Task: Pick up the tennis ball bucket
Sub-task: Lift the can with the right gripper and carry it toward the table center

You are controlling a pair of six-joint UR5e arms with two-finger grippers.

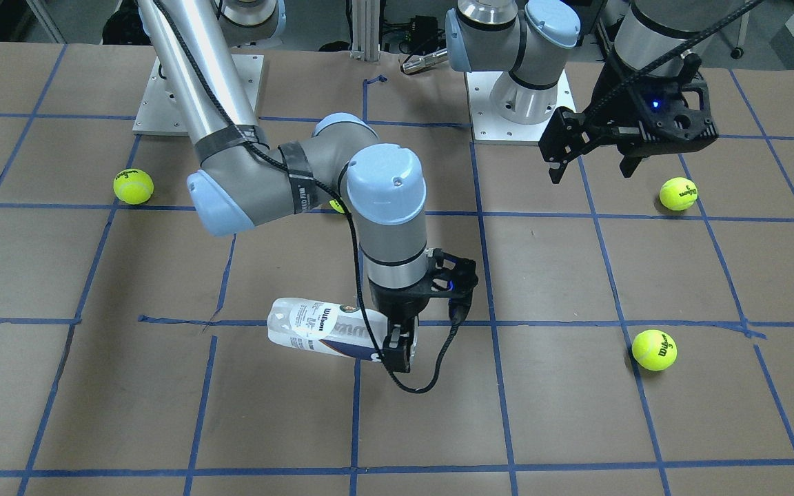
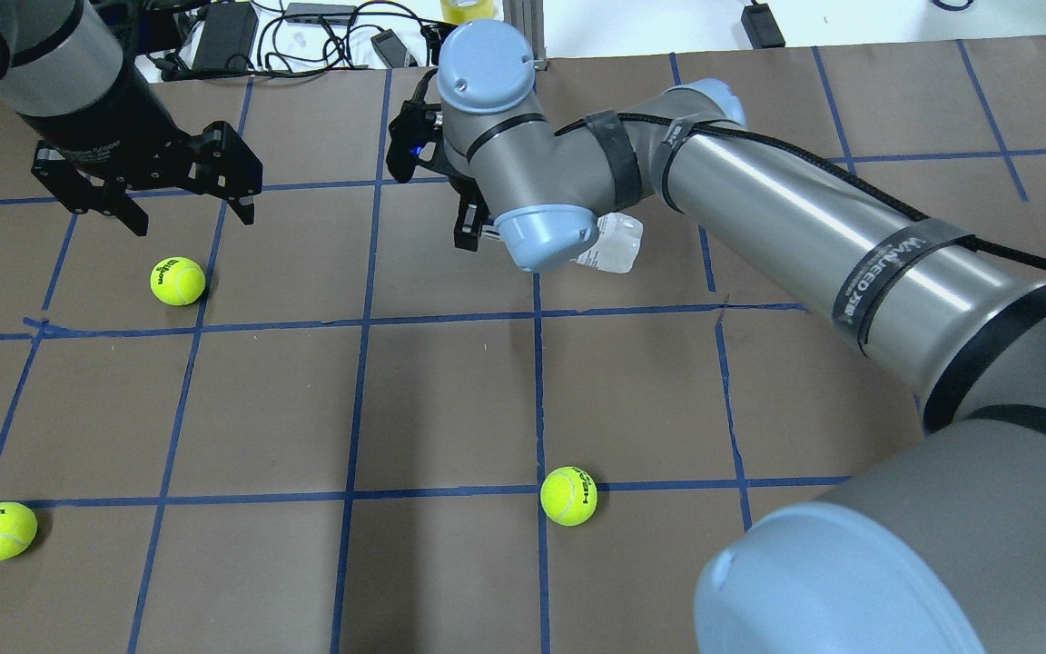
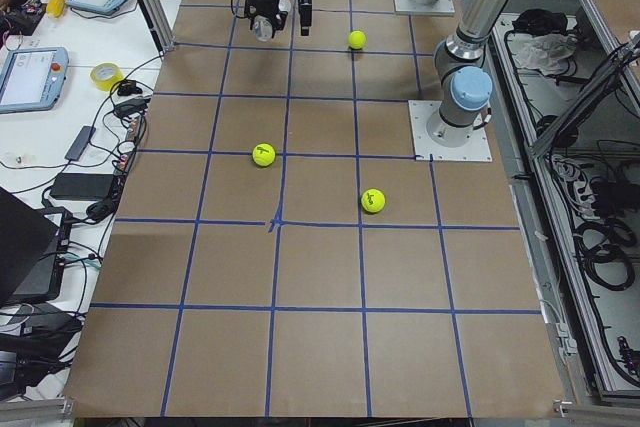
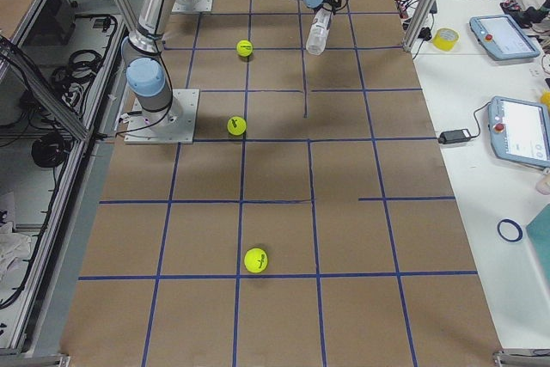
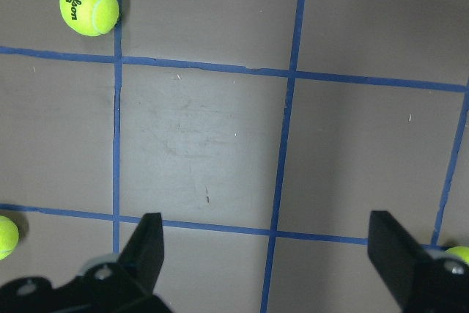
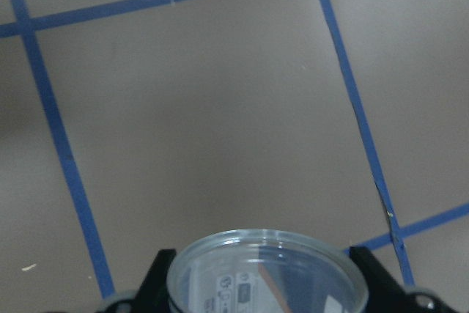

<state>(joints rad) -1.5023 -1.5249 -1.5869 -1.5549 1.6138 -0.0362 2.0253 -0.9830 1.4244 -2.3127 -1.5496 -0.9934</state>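
The tennis ball bucket [image 1: 314,331] is a clear tube with a white and navy Wilson label. It lies nearly level, with one end in my right gripper [image 1: 397,350], which is shut on it. In the exterior right view the bucket [image 4: 317,33] looks raised off the table. The right wrist view shows its round end [image 6: 267,273] between the fingers. From overhead only its end [image 2: 616,245] shows, past the wrist. My left gripper [image 1: 593,171] is open and empty, hovering above the table at the far side, also seen overhead [image 2: 192,221].
Loose tennis balls lie on the brown gridded table: one near my left gripper [image 1: 678,193], one in front [image 1: 654,349], one at the other side [image 1: 133,187]. Another is partly hidden behind my right arm [image 1: 337,205]. The arm bases [image 1: 521,103] stand at the back.
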